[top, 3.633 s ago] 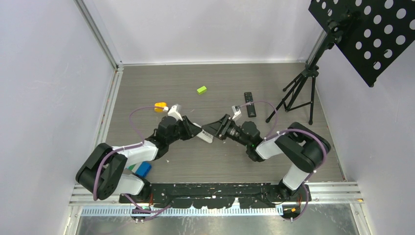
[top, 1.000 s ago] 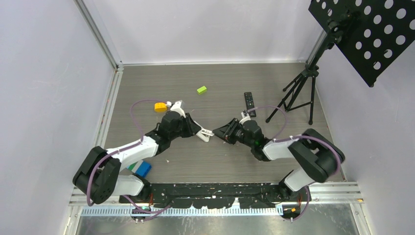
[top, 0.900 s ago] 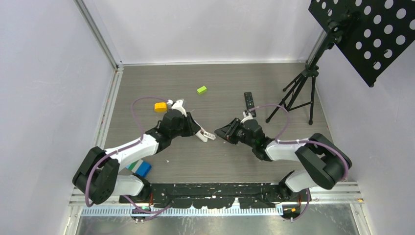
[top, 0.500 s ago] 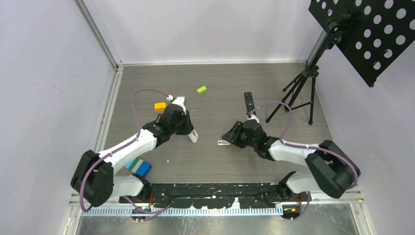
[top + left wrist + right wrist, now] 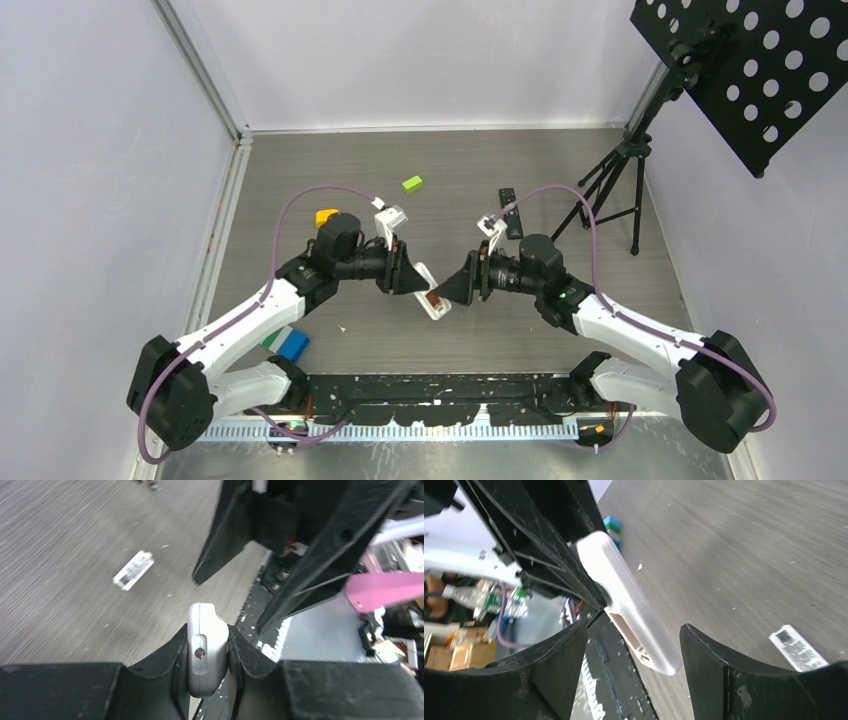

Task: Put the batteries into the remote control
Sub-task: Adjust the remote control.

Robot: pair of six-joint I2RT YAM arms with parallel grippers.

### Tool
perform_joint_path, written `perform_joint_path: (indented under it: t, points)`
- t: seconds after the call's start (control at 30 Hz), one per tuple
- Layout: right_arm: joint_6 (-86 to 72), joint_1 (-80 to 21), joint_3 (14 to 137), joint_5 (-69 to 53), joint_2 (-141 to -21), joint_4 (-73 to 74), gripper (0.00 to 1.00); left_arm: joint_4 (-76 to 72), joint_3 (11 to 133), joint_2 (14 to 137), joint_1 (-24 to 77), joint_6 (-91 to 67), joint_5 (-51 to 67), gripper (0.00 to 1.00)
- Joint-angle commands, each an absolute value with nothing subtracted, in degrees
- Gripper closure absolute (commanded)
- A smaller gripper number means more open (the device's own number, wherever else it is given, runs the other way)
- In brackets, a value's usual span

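Right wrist view: what was the condition of the right gripper (image 5: 634,628)? (Operator)

Its jaws were spread wide and gripped nothing. The remote (image 5: 629,600) passed between them, and no contact was visible. (Technician)

And the left gripper (image 5: 208,634)? (Operator)

It was clamped on one end of the remote and held it clear of the table (image 5: 450,160). (Technician)

Bearing and axis? (Operator)

In the top view, the remote lay at 9 o'clock from the right gripper, just beside it. Its long axis ran roughly from 11 to 5 o'clock, with the free end at 5. An open recess faced the right wrist camera, and no cell was seen in it. (Technician)

Location of the batteries? (Operator)

None could be identified in any view. A loose cover (image 5: 796,648) lay on the table. Judgement: the right arm, being unloaded, was the one free to fetch cells. (Technician)
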State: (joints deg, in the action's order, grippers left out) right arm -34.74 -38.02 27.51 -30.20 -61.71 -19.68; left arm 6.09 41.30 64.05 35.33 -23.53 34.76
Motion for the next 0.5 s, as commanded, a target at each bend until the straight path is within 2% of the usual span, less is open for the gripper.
perform_joint_path:
  t: [0.0, 0.17, 0.27, 0.3, 0.4, 0.47]
  points:
    - [-30.4, -38.57, 28.87, -42.45, -60.04, -21.01, 0.26, -3.08, 40.6, 62.24, 35.37, -22.67, 48.01, 1.0]
    - [-29.6, -39.52, 29.86, -47.88, -61.34, -19.25, 0.26, -10.62, 38.97, 62.74, 35.56, -24.1, 55.02, 1.0]
    - [-29.67, -41.16, 30.4, -48.93, -62.73, -20.05, 0.3, -12.56, 39.01, 63.05, 35.55, -24.7, 56.09, 1.0]
    - [-29.79, -41.55, 30.47, -49.03, -62.98, -20.52, 0.33, -13.2, 38.94, 63.0, 35.56, -25.2, 55.72, 1.0]
    - [-31.13, -42.1, 30.55, -49.33, -63.73, -23.4, 0.55, -15.69, 38.93, 61.97, 35.6, -28.49, 53.9, 0.99]
    - [-33.52, -42.1, 30.05, -49.14, -64.07, -27.29, 0.68, -17.43, 38.82, 61.26, 35.54, -31.33, 51.79, 0.92]
